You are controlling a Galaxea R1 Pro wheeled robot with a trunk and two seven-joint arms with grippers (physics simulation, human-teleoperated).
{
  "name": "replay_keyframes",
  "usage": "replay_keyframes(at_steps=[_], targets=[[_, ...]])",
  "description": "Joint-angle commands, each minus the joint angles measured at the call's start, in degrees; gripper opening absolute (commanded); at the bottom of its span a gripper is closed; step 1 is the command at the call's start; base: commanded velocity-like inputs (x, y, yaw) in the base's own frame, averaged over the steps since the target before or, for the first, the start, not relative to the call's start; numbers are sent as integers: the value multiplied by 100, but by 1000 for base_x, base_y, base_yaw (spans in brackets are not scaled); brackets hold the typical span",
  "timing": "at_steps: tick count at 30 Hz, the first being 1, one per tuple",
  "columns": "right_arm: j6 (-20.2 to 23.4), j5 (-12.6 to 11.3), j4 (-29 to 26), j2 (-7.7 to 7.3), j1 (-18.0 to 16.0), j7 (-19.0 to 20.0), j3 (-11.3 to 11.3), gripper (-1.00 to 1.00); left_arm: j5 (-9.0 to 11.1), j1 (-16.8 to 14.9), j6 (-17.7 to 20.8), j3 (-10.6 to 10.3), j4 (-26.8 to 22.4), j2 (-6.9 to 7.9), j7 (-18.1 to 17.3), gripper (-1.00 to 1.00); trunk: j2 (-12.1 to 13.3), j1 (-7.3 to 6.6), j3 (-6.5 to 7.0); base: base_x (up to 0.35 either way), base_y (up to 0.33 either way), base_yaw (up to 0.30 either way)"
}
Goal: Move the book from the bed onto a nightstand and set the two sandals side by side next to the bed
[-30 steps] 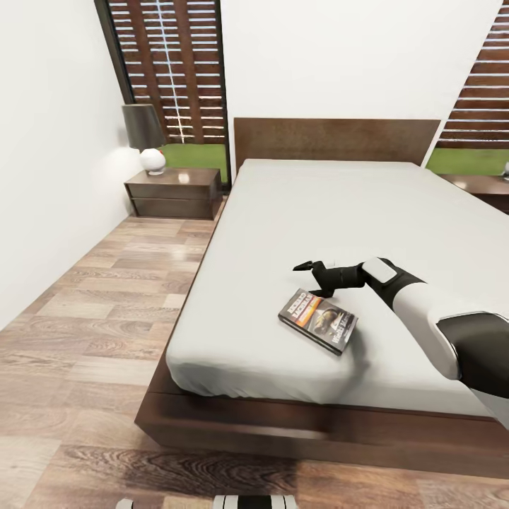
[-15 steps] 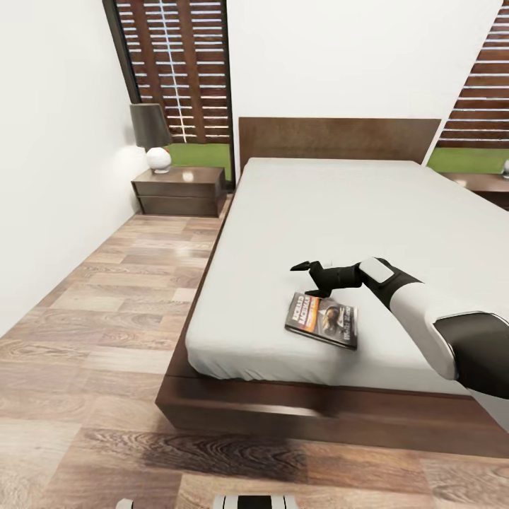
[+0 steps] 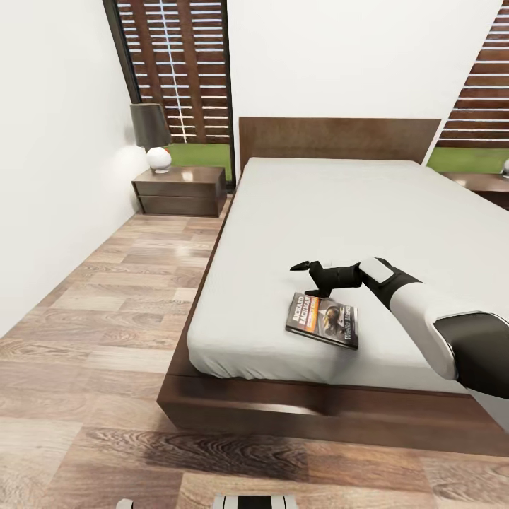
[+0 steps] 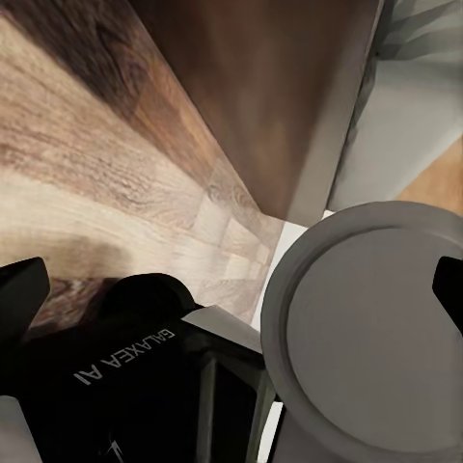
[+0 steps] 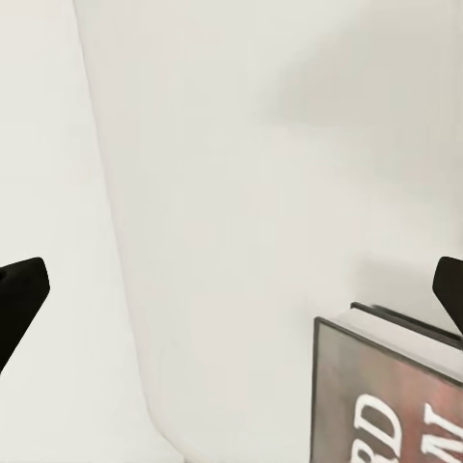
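The book [image 3: 322,320] lies flat on the pale grey mattress of the bed [image 3: 332,212], near its foot end; its cover shows a dark photo and a white lettered band. My right gripper [image 3: 302,280] hovers open just beyond the book's far edge, with nothing between its fingers. In the right wrist view, the book's corner [image 5: 395,405] sits close to one fingertip [image 5: 449,289], against the mattress. My left gripper [image 4: 234,289] is open and points down at the floor beside my own base [image 4: 367,328]. The two sandals are out of view.
A nightstand [image 3: 178,189] with a dark-shaded lamp [image 3: 150,134] stands against the wall left of the headboard [image 3: 339,138]. The edge of a second nightstand [image 3: 488,185] shows at the right. Wood-plank floor [image 3: 106,318] runs along the bed's left side.
The whole view shifted a little during the first half second, so the camera moved. The right gripper keeps its place in the view, while the book shifts and turns relative to it.
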Motion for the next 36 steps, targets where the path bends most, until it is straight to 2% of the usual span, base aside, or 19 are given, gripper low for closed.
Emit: replay_keyframes(at_steps=[1,10,23,36], targets=[[7,20,1,-3,-3,58,43,100,-21,-1,59,23,-2,1,-19,100,-2,-1,-5,-1,1,0],[7,20,1,-3,-3,57,43,100,-22,-1,60,23,-2,1,-19,100,-2,-1,-5,-20,13,0],[7,20,1,-3,-3,57,62,100,-21,-1,52,23,-2,1,-20,100,-2,-1,-5,-124,95,0],[7,20,1,-3,-3,57,58,100,-21,-1,52,23,0,1,-20,100,-2,-1,-5,-19,15,0]])
